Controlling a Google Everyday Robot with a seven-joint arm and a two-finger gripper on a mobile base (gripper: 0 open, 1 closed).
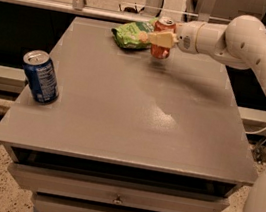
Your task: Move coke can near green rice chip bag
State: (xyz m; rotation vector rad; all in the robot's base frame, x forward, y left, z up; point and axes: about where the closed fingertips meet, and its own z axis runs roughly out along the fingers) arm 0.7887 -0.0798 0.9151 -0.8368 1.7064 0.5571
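The red coke can (160, 50) with a silver top stands upright at the far edge of the grey table (137, 109), just right of the green rice chip bag (130, 33). My gripper (157, 38) reaches in from the right on the white arm and is shut on the coke can, its yellowish fingers (160, 38) across the can's upper part. The can's base is at or just above the tabletop; I cannot tell which. The bag lies flat, its right end next to the can.
A blue soda can (41, 76) stands upright near the table's left edge. Drawers (118, 197) sit under the tabletop. A railing (89, 4) runs behind the table's far edge. My white arm (263, 54) spans the right side.
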